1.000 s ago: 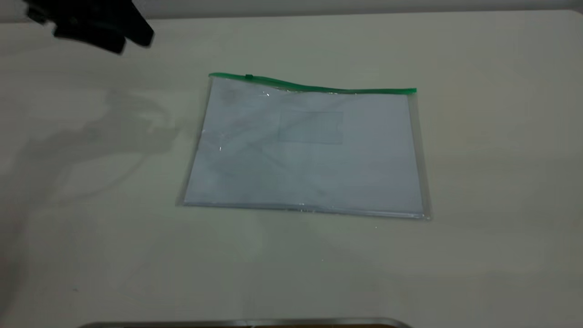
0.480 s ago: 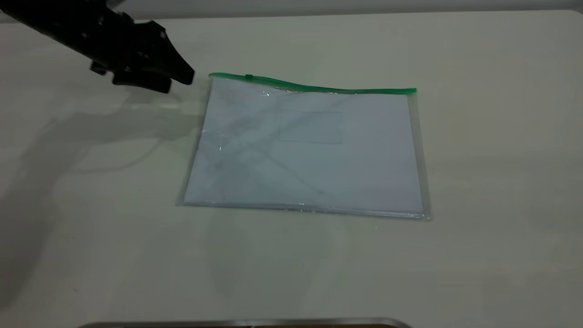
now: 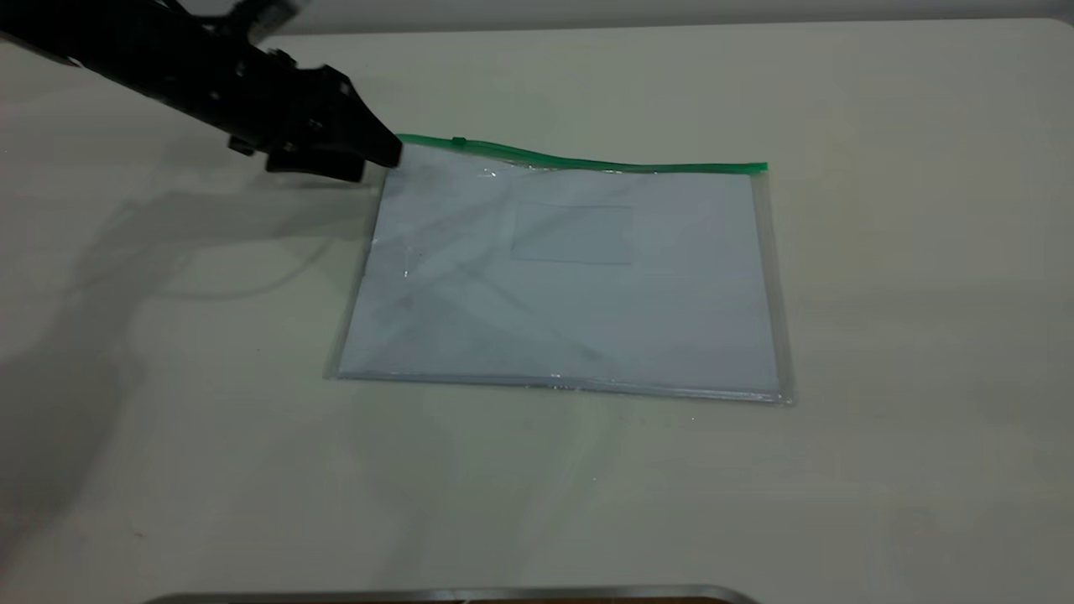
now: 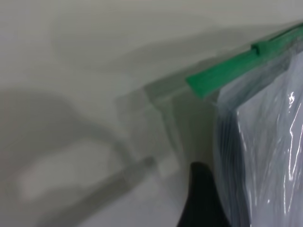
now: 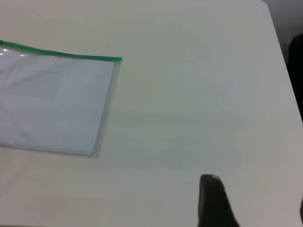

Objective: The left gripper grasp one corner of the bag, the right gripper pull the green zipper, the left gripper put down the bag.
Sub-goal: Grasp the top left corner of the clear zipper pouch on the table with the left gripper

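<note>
On the pale table (image 3: pixel 881 335) lies the bag (image 3: pixel 570 285), flat, with white sheets inside and a small clear card pocket (image 3: pixel 572 235) on its face. Along its far edge runs the green zipper (image 3: pixel 587 161), its slider tab (image 3: pixel 458 141) near the left end. We see the left gripper (image 3: pixel 382 159) reaching in from the upper left of the exterior view, its tapered tips at the bag's far left corner, where the green strip begins; its jaws are spread wide, and they do not pinch the plastic. From the left wrist view, one dark fingertip (image 4: pixel 202 198) sits just beside the bag's side edge. From the right wrist view, the right gripper (image 5: pixel 215 201) shows one dark finger over bare table, well apart from the bag's near corner; its jaws are part open
</note>
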